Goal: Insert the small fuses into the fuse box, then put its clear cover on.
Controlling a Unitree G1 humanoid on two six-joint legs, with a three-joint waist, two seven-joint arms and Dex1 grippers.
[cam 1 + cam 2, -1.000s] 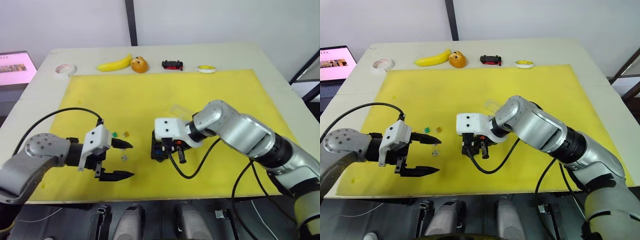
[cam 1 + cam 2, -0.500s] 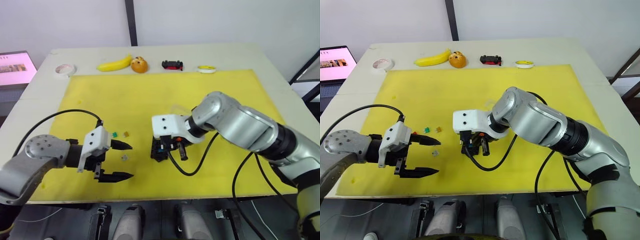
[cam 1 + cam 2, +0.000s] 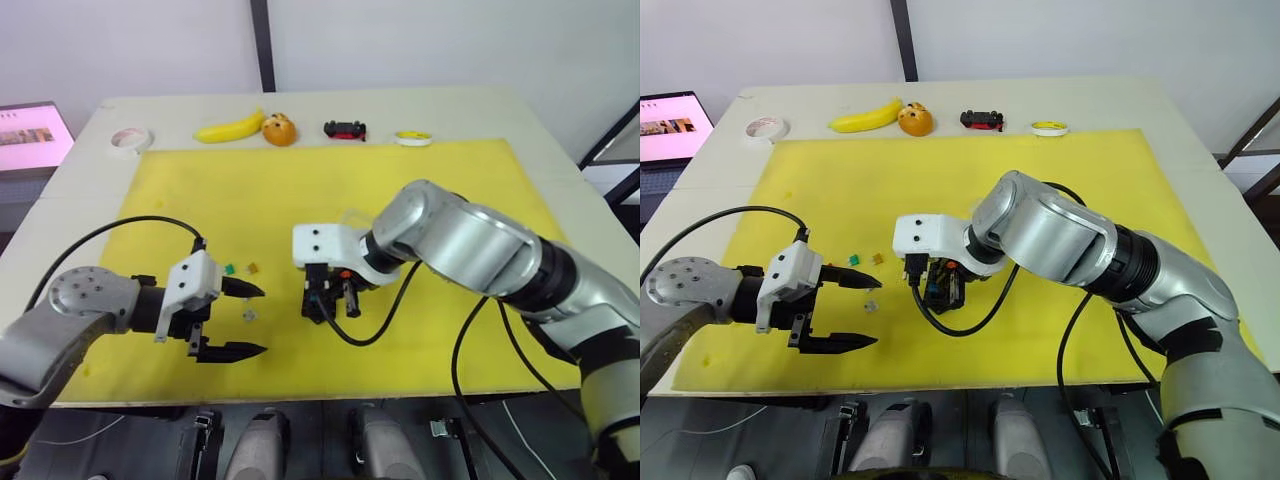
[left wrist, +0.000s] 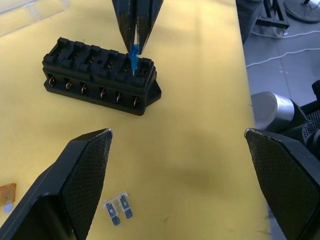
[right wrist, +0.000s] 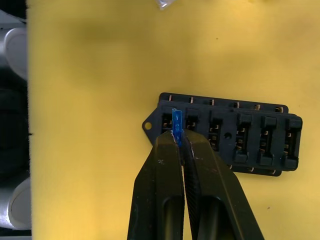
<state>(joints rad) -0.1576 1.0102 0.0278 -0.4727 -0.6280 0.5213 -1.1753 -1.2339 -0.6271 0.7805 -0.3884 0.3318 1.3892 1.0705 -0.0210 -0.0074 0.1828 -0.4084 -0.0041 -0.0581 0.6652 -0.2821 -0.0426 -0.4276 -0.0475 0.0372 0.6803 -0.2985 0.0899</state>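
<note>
The black fuse box (image 3: 318,297) lies mid-mat. My right gripper (image 5: 179,137) is shut on a small blue fuse (image 5: 176,122) and holds it upright over the end slot of the fuse box (image 5: 240,140); the fuse's prongs (image 4: 134,57) touch the box top. Off to the left, my left gripper (image 3: 240,320) hovers open and holds nothing. Loose fuses lie between: a green one (image 3: 229,269), an amber one (image 3: 253,268) and a pale clear one (image 4: 118,211). The clear cover (image 3: 358,222) rests on the mat just behind the box, partly hidden by my right arm.
A yellow mat (image 3: 300,190) covers the table. Along its far edge stand a banana (image 3: 229,129), an orange (image 3: 279,130), a black-and-red toy car (image 3: 344,130), a small yellow disc (image 3: 413,138) and a tape roll (image 3: 130,139). A screen (image 3: 30,130) glows at far left.
My right gripper has shifted slightly left across the fuse box with the blue fuse and now stands over the box's end. The left arm has stayed put.
</note>
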